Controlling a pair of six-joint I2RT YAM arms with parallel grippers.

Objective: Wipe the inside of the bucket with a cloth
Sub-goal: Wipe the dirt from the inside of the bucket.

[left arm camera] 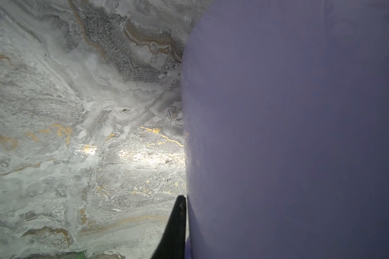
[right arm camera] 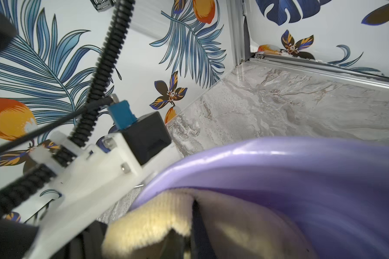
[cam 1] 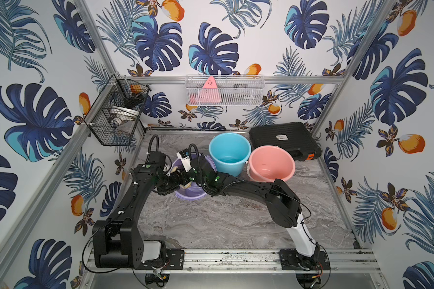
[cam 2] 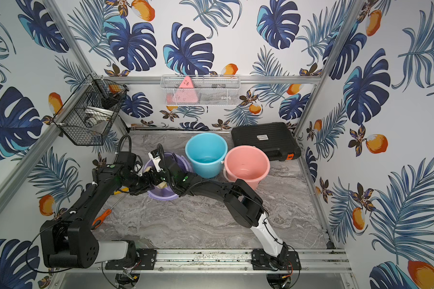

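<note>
Right gripper (right arm camera: 195,222) clamped on the cloth (right arm camera: 157,219), low centre of the right wrist view. Cloth is bunched around its finger, inside the purple bucket (cam 1: 189,195). Left gripper (left arm camera: 184,201) pinches that bucket's wall. Behind stand the blue bucket (cam 1: 229,152) and pink bucket (cam 1: 271,164).

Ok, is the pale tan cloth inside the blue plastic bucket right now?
No, the pale tan cloth lies in the purple plastic bucket, while the blue plastic bucket holds no cloth.
</note>
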